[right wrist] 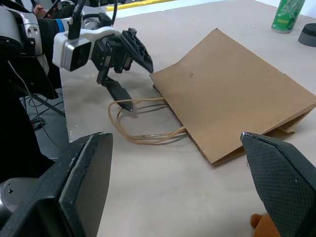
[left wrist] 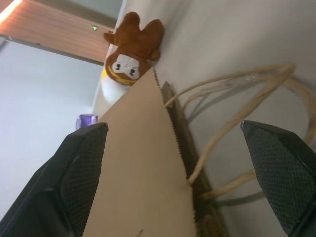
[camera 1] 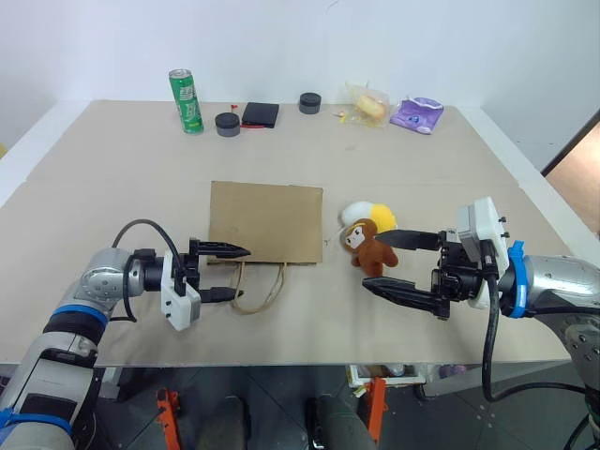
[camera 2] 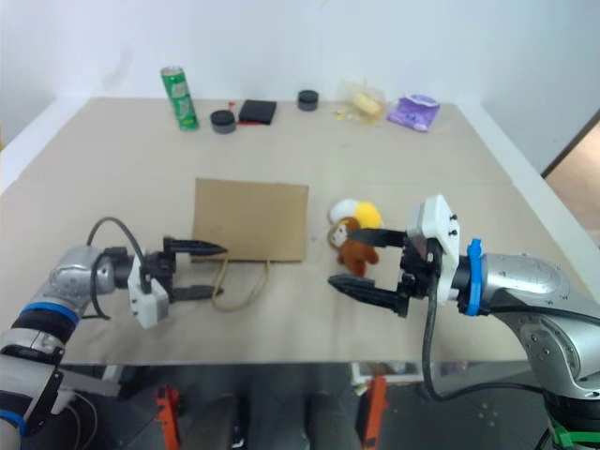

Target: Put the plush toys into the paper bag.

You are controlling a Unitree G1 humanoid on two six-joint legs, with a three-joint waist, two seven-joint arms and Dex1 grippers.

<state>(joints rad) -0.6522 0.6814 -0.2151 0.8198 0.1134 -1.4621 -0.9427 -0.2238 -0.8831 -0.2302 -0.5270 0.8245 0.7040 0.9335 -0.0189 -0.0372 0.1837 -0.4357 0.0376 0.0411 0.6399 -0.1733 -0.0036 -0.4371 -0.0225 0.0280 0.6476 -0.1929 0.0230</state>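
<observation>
Where monkey (camera 1: 370,246) overlaps, yellow toy (camera 1: 371,215) half-hidden.

My paper bag (camera 1: 265,222) looks matt brown with twisted-paper handles (camera 1: 259,286); the monkey (camera 1: 367,245) is fuzzy plush, my fingertips (left wrist: 79,173) textured black, the can (camera 1: 187,100) glossy.

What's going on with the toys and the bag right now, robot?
Both tools open: left tool at the bag's handles, right tool beside the monkey. Yellow toy behind it. Paper bag lying flat. Nothing in the way.
</observation>
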